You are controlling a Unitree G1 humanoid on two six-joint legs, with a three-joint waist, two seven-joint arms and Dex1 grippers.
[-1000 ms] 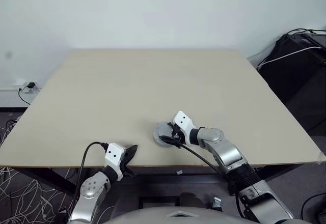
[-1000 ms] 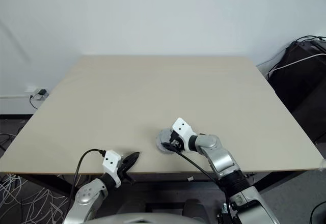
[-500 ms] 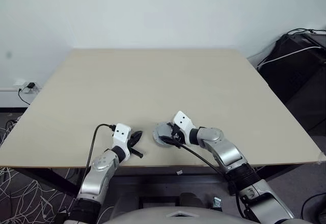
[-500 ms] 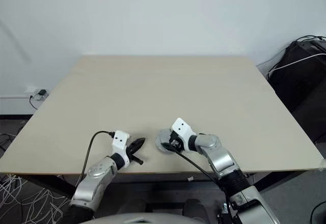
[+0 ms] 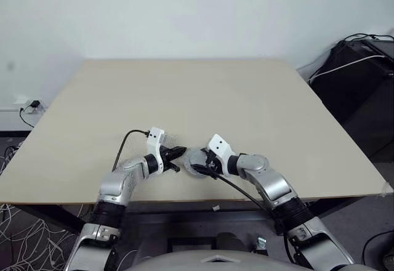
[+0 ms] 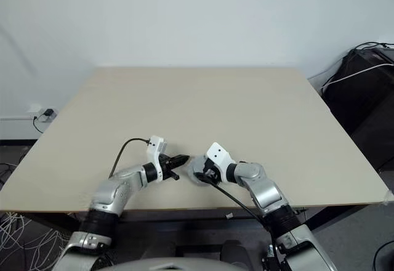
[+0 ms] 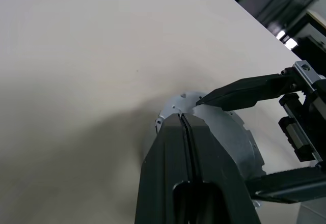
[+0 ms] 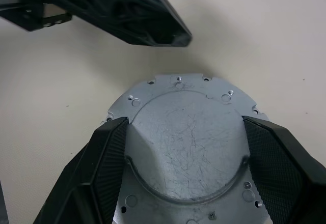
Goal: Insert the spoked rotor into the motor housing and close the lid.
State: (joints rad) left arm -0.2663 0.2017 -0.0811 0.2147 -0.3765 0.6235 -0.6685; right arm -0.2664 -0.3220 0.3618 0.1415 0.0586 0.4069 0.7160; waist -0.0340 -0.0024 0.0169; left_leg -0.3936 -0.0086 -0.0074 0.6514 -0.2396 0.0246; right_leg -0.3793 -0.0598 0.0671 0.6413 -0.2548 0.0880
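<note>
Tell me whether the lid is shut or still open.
Shut. The lid lies flat, its smooth scratched outside facing up; no windings or rotor show. The right gripper straddles it, the shut left gripper at its edge.

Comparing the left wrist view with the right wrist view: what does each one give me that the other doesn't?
Left wrist view alone: the left gripper seen along its own shut fingers, tips at the lid's edge, plus dark equipment past the table's far edge. Right wrist view alone: the lid's scratched top face-on, with screw holes round its flange, and the right gripper clasping it on both sides. Both share the lid, the beige table and both grippers.
</note>
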